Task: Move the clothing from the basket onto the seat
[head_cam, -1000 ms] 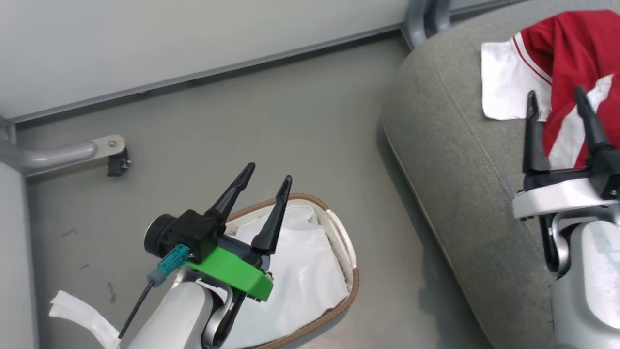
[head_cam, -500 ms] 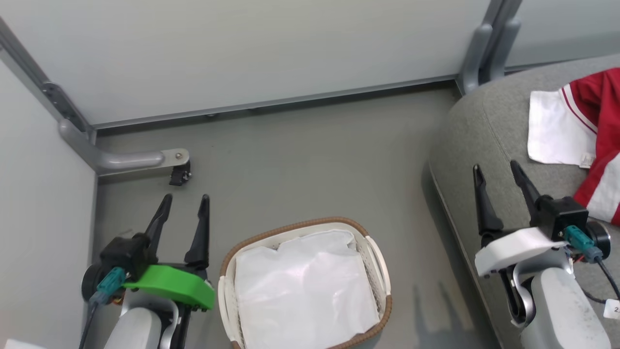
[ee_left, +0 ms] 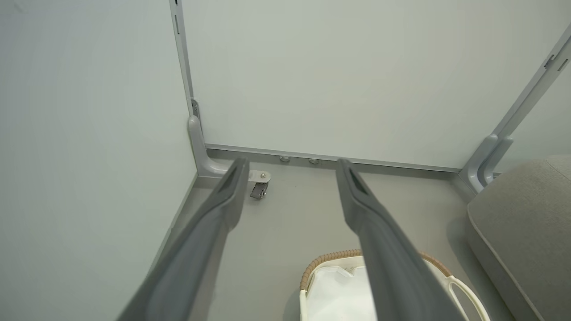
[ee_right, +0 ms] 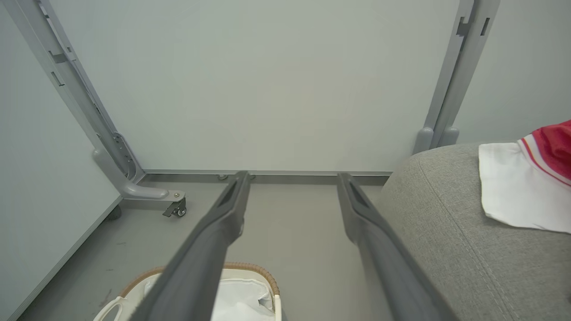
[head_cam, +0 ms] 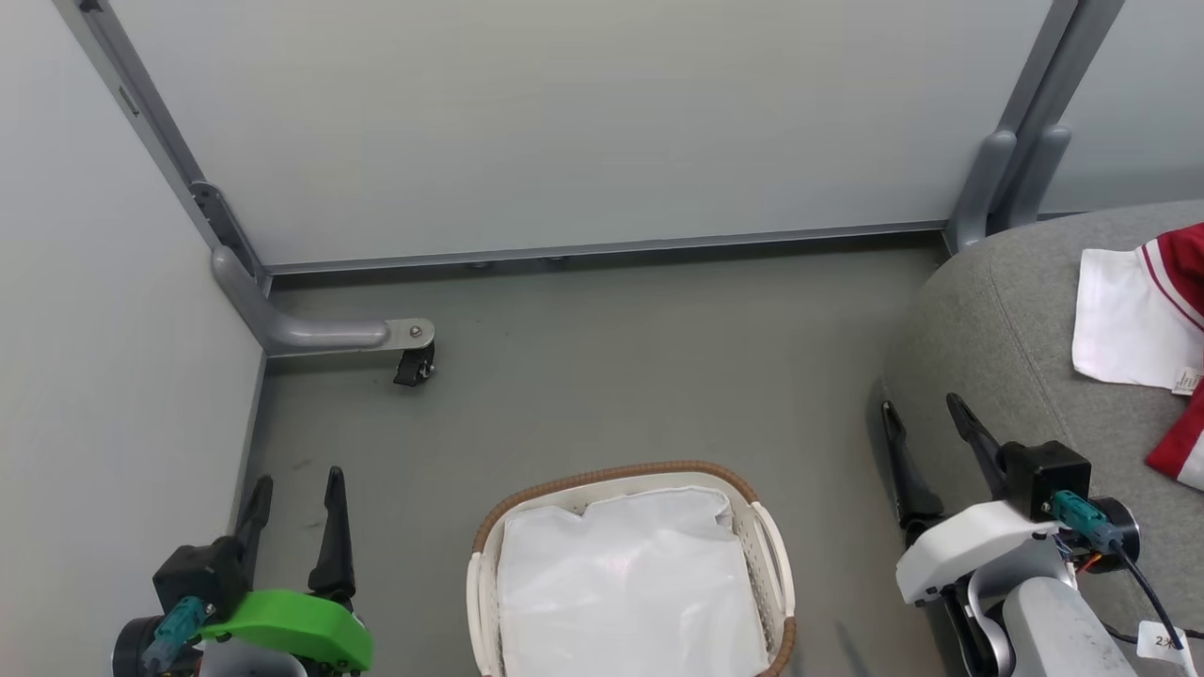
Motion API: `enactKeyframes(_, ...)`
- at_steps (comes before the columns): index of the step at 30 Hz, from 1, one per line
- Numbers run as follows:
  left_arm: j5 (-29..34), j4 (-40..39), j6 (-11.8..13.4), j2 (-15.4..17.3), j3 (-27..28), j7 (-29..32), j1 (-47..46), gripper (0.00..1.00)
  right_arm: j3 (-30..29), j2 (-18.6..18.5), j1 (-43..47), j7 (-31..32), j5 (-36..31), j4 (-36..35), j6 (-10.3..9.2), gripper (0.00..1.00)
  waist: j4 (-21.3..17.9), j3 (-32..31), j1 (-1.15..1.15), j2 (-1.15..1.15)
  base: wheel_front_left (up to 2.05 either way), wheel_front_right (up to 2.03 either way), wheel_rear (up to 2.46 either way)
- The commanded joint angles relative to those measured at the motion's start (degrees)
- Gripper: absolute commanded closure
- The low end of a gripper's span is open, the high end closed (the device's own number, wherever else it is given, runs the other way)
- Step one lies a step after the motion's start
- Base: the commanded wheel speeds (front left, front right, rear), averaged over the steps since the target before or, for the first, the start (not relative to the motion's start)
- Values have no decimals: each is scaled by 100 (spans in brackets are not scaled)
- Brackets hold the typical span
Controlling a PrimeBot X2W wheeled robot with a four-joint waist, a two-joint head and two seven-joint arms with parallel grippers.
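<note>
**Finding the clothing (head_cam: 1133, 315) lying on the seat (head_cam: 1016, 320), right of the basket (head_cam: 611, 473)**

Starting far left of the basket: seeing the left gripper (head_cam: 298, 478) hanging low over the floor (head_cam: 602, 376). Noting its fingers pointing away toward the wall panel (head_cam: 583, 122), standing wide apart and gripping nothing. Spotting a grey frame foot with a small black caster (head_cam: 414, 365) sitting on the floor, beyond the basket and to its left.

Looking at the basket itself: sitting upright on the floor, with the long axis of its oval running from left to right. Seeing the brown rim curving round the far side, the near side being cut off by the bottom edge of the head view, and white handles lying on the left and right ends. Holding a crumpled white liner sheet (head_cam: 630, 583) inside.

Moving right of the basket: finding the right gripper (head_cam: 919, 404) hanging by the seat's left edge, fingers spreading wide, leaning slightly left, clasping nothing. Seeing the clothing lying on top of the seat, well right of the basket. Noting its white panel lying flat and reaching leftward toward the basket, a small label (head_cam: 1187, 381) sitting at the panel's lower right corner. Seeing red fabric with white bands and thin stripes running off the right edge. Reading the long axis as lying roughly left to right, but not telling for sure with the garment being cut off.
</note>
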Motion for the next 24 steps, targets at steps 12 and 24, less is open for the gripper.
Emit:
enactKeyframes(12, -241, 158, 1, -52, -30, 7, 170, 100, 43, 28, 113, 18, 103, 173, 0, 100, 74, -36, 0, 0, 0, 0, 0)
enactKeyframes(24, -1347, 13, 0, -104, 149, 346, 132, 100, -92, 28, 178, 375, 1379, 40, -1, 100, 32, -49, 0, 0, 0, 0, 0)
